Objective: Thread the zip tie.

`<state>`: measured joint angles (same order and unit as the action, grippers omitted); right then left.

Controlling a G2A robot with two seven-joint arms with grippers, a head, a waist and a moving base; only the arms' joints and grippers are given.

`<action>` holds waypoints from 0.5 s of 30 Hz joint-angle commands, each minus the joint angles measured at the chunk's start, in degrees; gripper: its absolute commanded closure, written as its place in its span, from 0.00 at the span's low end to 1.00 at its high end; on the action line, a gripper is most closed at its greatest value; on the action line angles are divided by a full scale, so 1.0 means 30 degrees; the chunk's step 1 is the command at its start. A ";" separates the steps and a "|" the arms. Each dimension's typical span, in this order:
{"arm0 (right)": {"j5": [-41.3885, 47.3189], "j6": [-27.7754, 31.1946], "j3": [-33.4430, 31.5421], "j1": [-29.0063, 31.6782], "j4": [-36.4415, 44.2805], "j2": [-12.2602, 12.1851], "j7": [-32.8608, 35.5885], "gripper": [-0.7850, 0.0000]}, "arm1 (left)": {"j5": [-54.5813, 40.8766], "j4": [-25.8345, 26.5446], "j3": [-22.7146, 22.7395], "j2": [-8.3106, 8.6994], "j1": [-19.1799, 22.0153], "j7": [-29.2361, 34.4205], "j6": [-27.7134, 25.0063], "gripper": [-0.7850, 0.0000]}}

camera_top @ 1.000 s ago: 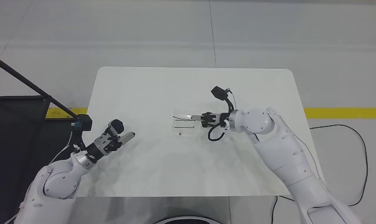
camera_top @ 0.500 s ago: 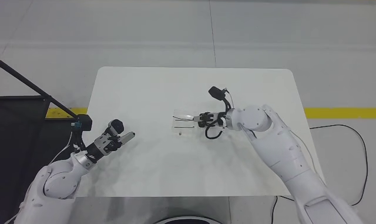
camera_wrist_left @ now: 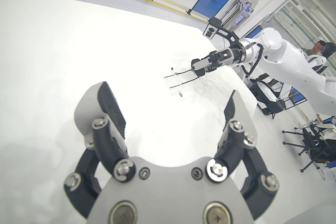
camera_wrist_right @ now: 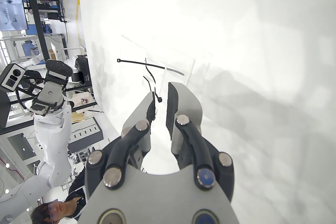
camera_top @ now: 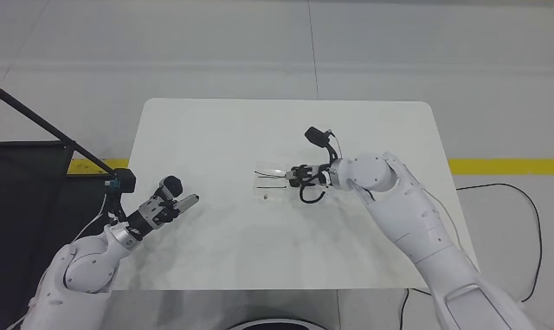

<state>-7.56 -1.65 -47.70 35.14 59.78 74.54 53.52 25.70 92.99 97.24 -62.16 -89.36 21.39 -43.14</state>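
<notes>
From above, the zip tie lies near the middle of the desk, its long axis running side to side. The right pincer sits at its right end, far nearer than the left pincer, which hangs well apart by the desk's left edge. In the left wrist view, the left pincer is released and empty. In the right wrist view, the zip tie has its head end between the right pincer jaws, strap pointing ahead. A gap shows beside it, so I judge the pincer still closing, not yet clenched. A second zip tie lies crosswise just beyond.
</notes>
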 commanded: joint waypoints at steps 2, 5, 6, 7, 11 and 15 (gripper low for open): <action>-0.0026 -0.0019 0.0019 -0.0036 -0.0048 0.0041 0.0007 0.83 | 0.0000 0.0000 0.0000 0.0000 0.0000 0.0000 0.0000 0.00; -0.0031 -0.0047 0.0035 -0.0074 -0.0100 0.0086 0.0049 0.85 | 0.0000 0.0000 0.0000 0.0000 0.0000 0.0000 0.0000 0.00; -0.0035 -0.0048 0.0038 -0.0087 -0.0123 0.0105 0.0053 0.85 | 0.0000 0.0000 0.0000 0.0000 0.0000 0.0000 0.0000 0.00; -0.0052 -0.0047 0.0044 -0.0093 -0.0135 0.0113 0.0060 0.85 | 0.0000 0.0000 0.0000 0.0000 0.0000 0.0000 0.0000 0.00; -0.0084 -0.0036 0.0026 -0.0112 -0.0140 0.0154 0.0047 0.94 | 0.0000 0.0000 0.0000 0.0000 0.0000 0.0000 0.0000 0.00; -0.0049 0.0092 -0.0128 -0.0040 -0.0061 0.0144 0.0079 1.00 | 0.0000 0.0000 0.0000 0.0000 0.0000 0.0000 0.0000 0.00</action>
<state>-7.70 -1.50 -47.96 34.92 59.51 74.99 53.71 25.70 92.99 97.24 -62.16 -89.36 21.39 -43.14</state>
